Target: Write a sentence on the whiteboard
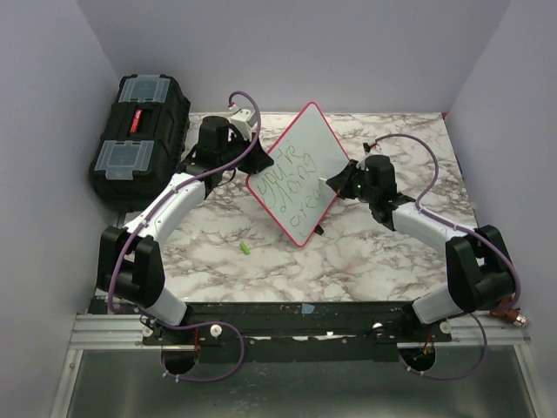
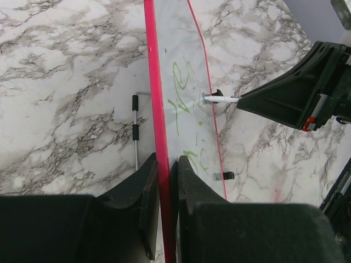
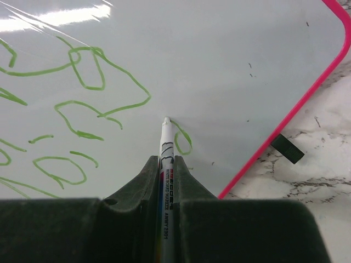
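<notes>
Right gripper (image 3: 167, 160) clamps the marker (image 3: 166, 139), whose tip touches the whiteboard (image 3: 230, 49); left gripper (image 2: 164, 164) pinches the board's red edge.
Press lightly, hold the left grip rigid, and write toward the bare board at 1 o'clock. The right wrist view shows tip contact. The left wrist view shows the board raised on edge. Only overhead shows the sentence (image 1: 294, 190) in 3 lines at table centre, with the toolbox (image 1: 139, 131) at 10 o'clock.
</notes>
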Motion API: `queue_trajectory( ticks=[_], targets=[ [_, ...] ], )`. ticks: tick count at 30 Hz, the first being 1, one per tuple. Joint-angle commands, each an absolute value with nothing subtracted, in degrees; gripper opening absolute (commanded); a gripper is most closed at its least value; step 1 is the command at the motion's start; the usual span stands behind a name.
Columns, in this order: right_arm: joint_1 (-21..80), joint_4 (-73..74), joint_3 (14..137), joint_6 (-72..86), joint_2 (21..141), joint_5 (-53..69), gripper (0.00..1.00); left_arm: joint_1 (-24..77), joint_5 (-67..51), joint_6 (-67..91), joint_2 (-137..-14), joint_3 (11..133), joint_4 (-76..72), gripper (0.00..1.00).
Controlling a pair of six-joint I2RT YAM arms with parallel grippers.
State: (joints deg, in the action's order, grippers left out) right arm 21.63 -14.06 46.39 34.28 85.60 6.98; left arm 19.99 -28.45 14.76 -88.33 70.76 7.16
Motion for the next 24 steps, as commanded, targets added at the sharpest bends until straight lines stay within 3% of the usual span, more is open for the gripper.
queue_trajectory(
  ticks=[1, 24],
  targets=[
    [22.5, -14.1, 48.3, 35.6, 88.4, 13.2, 0.01, 22.1, -32.4, 8.5, -89.7, 68.3, 14.0, 0.00],
    [22.4, -11.9, 43.8, 35.0, 87.3, 6.3, 0.01, 22.2, -32.3, 8.3, -89.3, 68.2, 14.2, 0.00]
  ],
)
